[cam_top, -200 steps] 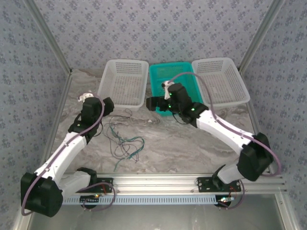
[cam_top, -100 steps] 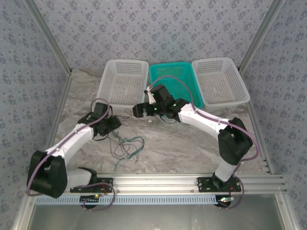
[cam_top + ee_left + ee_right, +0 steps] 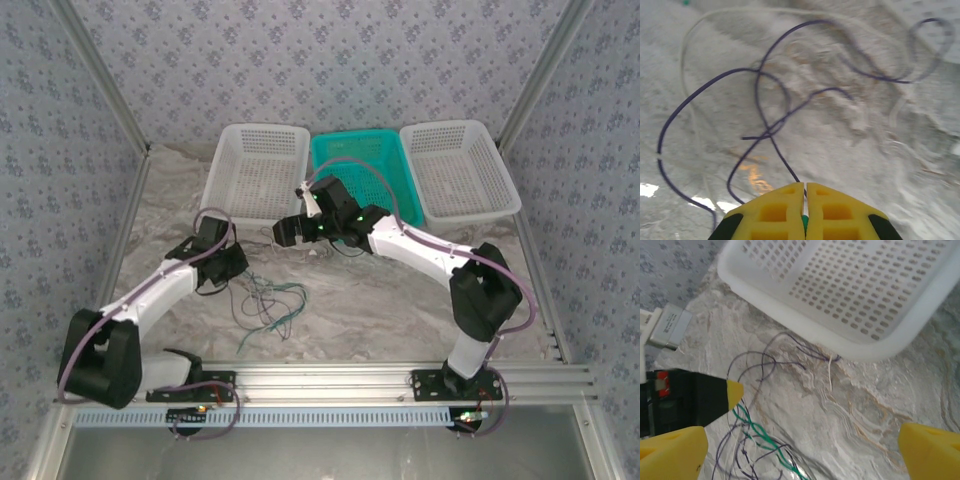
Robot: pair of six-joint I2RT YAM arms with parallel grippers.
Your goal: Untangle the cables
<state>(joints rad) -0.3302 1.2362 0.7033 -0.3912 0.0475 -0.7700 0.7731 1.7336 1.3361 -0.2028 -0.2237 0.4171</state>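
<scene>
The cables [image 3: 268, 302] lie in a loose tangle of green, dark and whitish threads on the marble table, left of the middle. My left gripper [image 3: 232, 268] sits low at the tangle's left edge. In the left wrist view its yellow fingers [image 3: 775, 210] are shut, with a green cable [image 3: 804, 222] pinched between them and a dark cable [image 3: 771, 135] running into the jaws. My right gripper [image 3: 283, 232] hovers open above the tangle's far side; its fingers [image 3: 675, 450] stand wide apart over the green strands [image 3: 760, 432], touching nothing.
A white basket [image 3: 257, 128] stands just behind the right gripper, with its near wall [image 3: 805, 325] close by and dark wire ends touching it. A teal basket [image 3: 355, 135] and a second white basket [image 3: 460, 125] stand further right. The left gripper's yellow fingertip [image 3: 734, 391] shows beside the strands.
The left arm swung down and to the right to the tangle. The right gripper came from above the teal basket's near edge, leftwards, and now hangs over the table by the white basket.
</scene>
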